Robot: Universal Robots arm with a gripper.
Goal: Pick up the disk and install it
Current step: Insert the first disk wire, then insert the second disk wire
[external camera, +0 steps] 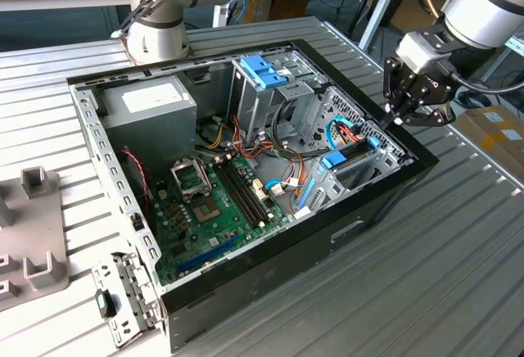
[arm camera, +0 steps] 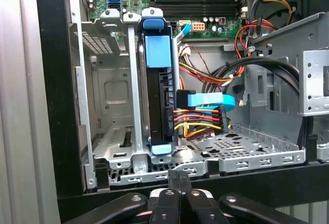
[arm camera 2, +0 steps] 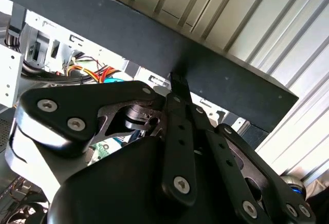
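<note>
Sitting upright in the silver metal drive cage (arm camera: 110, 131) of the open black computer case (external camera: 360, 210) on the ribbed bench (external camera: 458, 275), blue-framed disk (arm camera: 158, 100) shows no legible writing; black end effector (arm camera: 179, 175) closed, empty, at the case wall.

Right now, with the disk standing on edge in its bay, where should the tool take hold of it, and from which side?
Probably at the blue frame tab on the disk's open-facing end, approaching from above the open computer case. The metal bay walls close in its flat faces, so only that narrow edge looks free.
</note>
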